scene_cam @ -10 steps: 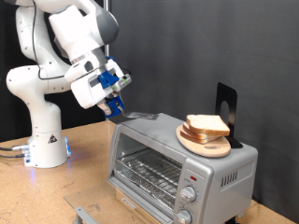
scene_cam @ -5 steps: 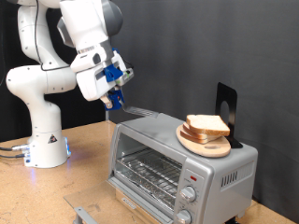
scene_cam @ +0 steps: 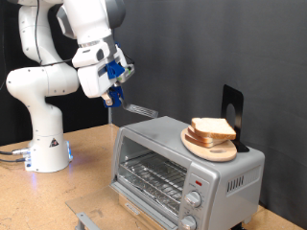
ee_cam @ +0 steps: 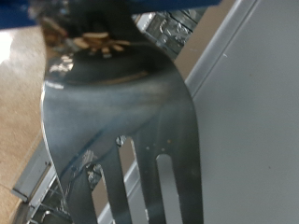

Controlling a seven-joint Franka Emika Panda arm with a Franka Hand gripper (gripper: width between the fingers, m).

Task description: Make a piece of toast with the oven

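- In the upper left of the exterior view, the end effector (scene_cam: 116,93) hangs above the left end of the oven (scene_cam: 182,163)
- It is closed on the handle of a shiny metal spatula (scene_cam: 140,110), and the flat blade sticks out toward the middle of the frame, just over the oven's top
- The wrist view is almost filled by the spatula (ee_cam: 126,121): a wide silver blade with long slots cut in it
- The slices of bread (scene_cam: 213,128) lie in a small pile on a round wooden plate (scene_cam: 203,149), which sits on top of the oven at its right end
- The piece of toast is not apart from that pile yet, as far as I can tell
- The wire rack (scene_cam: 153,174) inside the open oven looks bare
- So I think the job has hardly begun: the tool is picked up, but no bread is in the oven and none is toasted
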